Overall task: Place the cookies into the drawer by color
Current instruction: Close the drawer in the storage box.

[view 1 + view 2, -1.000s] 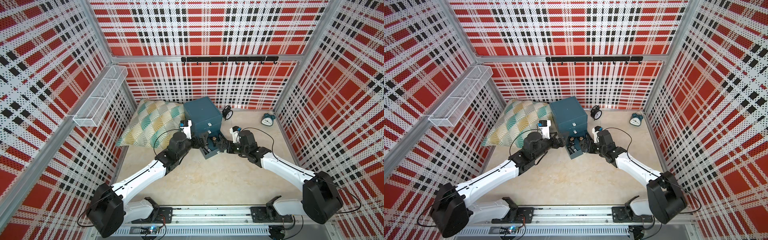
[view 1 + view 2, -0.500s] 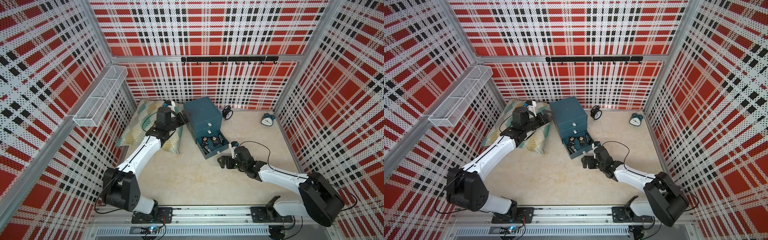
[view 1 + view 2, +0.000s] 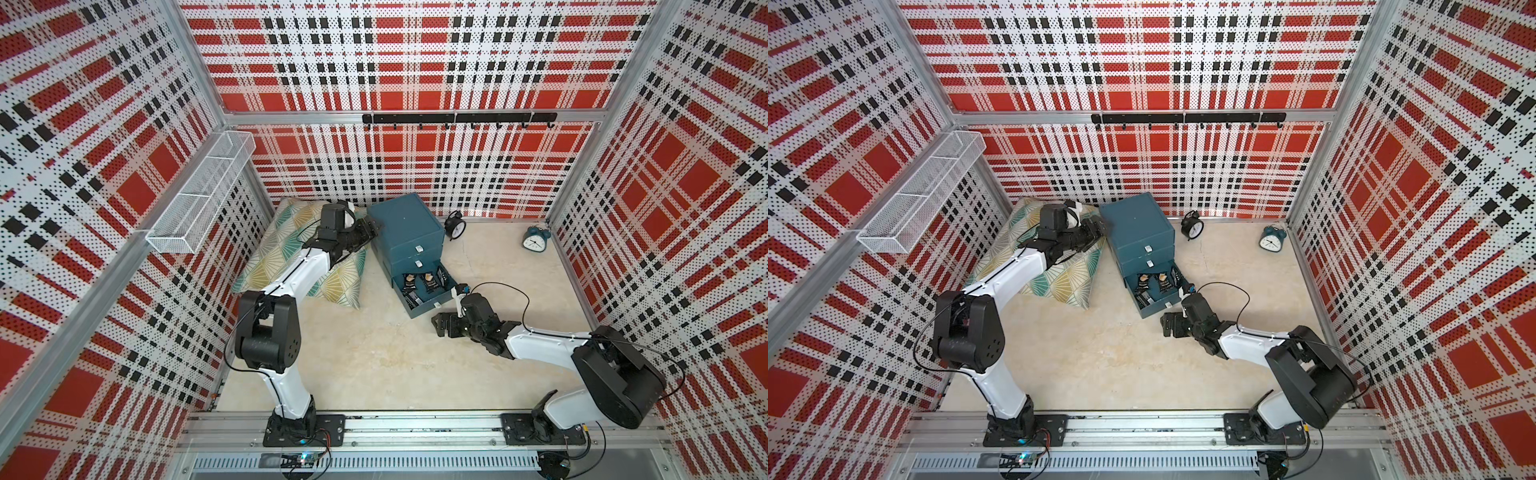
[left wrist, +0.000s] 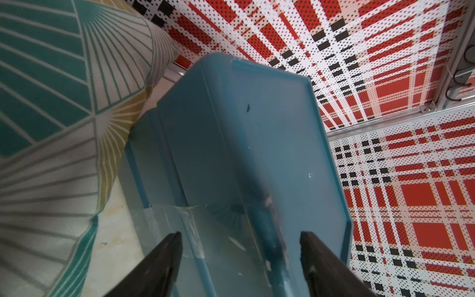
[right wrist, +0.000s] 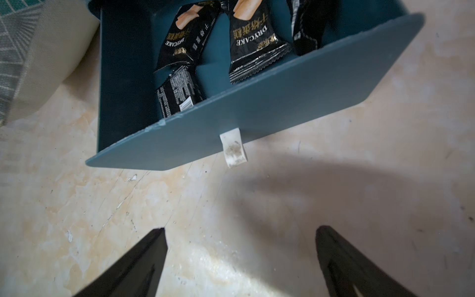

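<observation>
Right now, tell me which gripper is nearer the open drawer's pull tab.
Right. The right gripper sits over the table in front of the pull tab, jaws open; the left gripper is at the cabinet's top edge, beside the pillow.

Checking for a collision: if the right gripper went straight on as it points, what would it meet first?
Probably the table in front of the open bottom drawer; the right gripper points down at it, though depth is unclear.
</observation>
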Controlling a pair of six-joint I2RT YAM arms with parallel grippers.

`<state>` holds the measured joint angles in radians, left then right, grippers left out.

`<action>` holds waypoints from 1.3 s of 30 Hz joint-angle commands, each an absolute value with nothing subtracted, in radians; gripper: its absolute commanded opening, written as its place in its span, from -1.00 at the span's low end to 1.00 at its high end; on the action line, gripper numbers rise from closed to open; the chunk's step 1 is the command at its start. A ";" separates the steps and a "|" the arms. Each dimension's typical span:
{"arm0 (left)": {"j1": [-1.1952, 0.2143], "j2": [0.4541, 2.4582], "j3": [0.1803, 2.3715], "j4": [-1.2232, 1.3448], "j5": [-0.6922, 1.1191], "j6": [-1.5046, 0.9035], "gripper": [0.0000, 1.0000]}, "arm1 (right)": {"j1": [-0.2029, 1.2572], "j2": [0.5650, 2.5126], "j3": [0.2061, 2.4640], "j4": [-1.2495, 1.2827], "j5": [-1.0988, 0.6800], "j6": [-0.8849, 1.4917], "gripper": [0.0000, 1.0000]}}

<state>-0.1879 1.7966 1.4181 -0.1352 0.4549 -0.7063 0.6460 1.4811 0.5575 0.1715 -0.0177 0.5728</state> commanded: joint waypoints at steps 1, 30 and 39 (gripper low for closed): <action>-0.193 1.817 1.431 -0.141 0.476 -0.686 0.51 | 0.650 1.509 0.582 0.230 -0.010 0.568 0.74; -0.199 1.816 1.364 -0.136 0.485 -0.638 0.15 | 0.527 1.981 0.884 0.676 -0.150 1.015 -0.58; -0.204 1.801 1.356 -0.123 0.502 -0.646 0.16 | 0.526 2.131 0.967 0.776 -0.158 1.113 -0.57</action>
